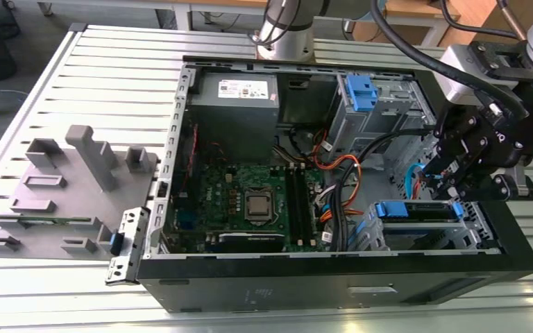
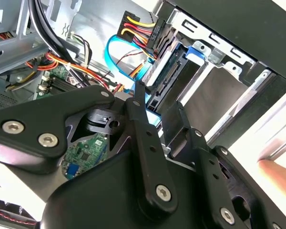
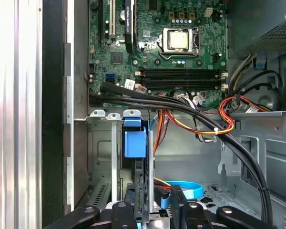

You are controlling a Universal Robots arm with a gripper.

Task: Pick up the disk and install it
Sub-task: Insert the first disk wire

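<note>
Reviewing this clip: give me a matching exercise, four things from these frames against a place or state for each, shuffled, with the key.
Things
1. disk
2. gripper
3. grey box with a white sticker
4. grey fixture plate

Places or states
A. lying on the slatted table outside the computer case
B. seated in the metal drive cage, blue bracket tab showing
C. in the case corner by the arm's base
D. fingers either side of the disk's end

Pairs: 1-B, 2-D, 3-C, 4-A
</note>
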